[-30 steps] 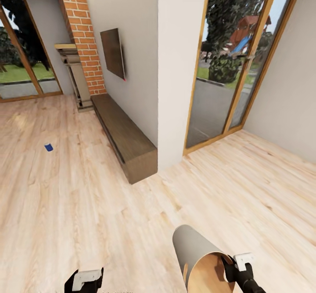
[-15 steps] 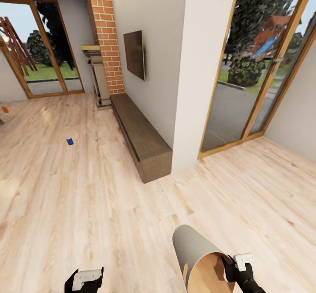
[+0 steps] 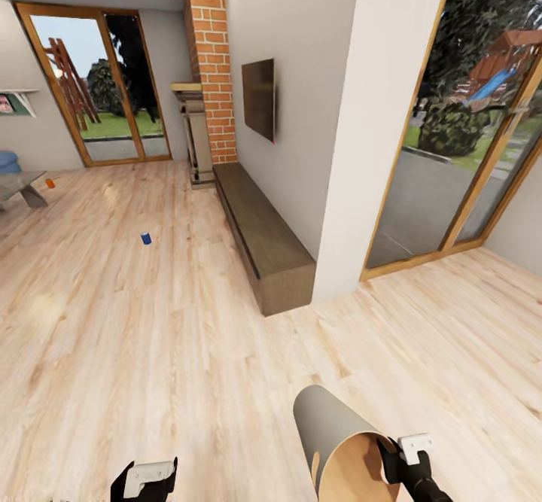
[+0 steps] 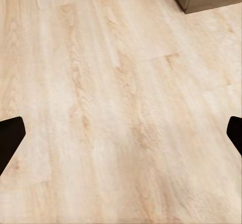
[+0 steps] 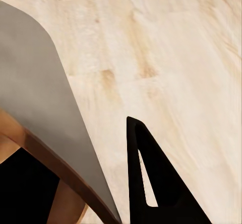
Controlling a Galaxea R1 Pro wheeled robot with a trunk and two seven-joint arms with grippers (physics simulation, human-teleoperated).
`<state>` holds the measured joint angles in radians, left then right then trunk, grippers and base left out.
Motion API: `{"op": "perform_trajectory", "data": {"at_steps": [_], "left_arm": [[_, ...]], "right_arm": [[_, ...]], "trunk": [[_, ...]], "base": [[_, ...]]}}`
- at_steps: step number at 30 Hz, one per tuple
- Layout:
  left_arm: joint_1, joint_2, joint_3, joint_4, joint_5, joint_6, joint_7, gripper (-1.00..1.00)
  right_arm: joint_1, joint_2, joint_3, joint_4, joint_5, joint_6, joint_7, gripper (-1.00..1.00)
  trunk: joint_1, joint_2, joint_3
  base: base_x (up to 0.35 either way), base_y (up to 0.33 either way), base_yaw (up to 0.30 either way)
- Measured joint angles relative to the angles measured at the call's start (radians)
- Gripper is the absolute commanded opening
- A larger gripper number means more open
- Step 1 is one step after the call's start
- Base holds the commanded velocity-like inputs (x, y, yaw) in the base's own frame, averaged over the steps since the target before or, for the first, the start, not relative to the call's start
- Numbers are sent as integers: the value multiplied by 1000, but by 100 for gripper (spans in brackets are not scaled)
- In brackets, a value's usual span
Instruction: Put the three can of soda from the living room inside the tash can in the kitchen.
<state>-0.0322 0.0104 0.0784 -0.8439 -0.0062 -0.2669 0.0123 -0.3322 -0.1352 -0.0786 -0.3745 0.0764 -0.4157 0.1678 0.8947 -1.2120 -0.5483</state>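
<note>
The tash can (image 3: 331, 434), pale grey outside and orange-brown inside, lies tilted low in the head view, mouth toward me. My right gripper (image 3: 397, 463) is shut on its rim. In the right wrist view the bin's grey wall (image 5: 45, 98) passes between the black fingers (image 5: 151, 183). A dark blue can of soda (image 3: 145, 238) stands on the wood floor far off to the left. An orange can of soda (image 3: 50, 183) sits further back beside the low grey table (image 3: 19, 184). My left gripper (image 3: 147, 479) hangs open over bare floor, its fingertips (image 4: 10, 138) wide apart.
A long dark bench (image 3: 263, 238) runs along the wall under the black TV (image 3: 260, 98), beside the red-brick fireplace (image 3: 211, 65). A white pillar (image 3: 369, 133) and glass doors (image 3: 467, 126) stand to the right. A blue sofa (image 3: 7, 162) peeks in at far left.
The whole view has swung, sliding the room rightward: the camera turned left. The orange can, low table and sofa have come into view. Both arms hold the same pose.
</note>
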Motion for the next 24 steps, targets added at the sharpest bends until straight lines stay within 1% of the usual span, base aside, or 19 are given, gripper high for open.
{"op": "perform_trajectory", "data": {"at_steps": [7, 24], "left_arm": [[0, 0, 1, 0, 0, 0, 0, 100], [0, 0, 0, 1, 0, 0, 0, 100]], "right_arm": [[1, 3, 0, 0, 25, 0, -1, -100], [1, 3, 0, 0, 32, 0, -2, -100]], "trunk": [[0, 0, 8], [0, 0, 28]], "base": [[0, 0, 191], [0, 0, 189]]}}
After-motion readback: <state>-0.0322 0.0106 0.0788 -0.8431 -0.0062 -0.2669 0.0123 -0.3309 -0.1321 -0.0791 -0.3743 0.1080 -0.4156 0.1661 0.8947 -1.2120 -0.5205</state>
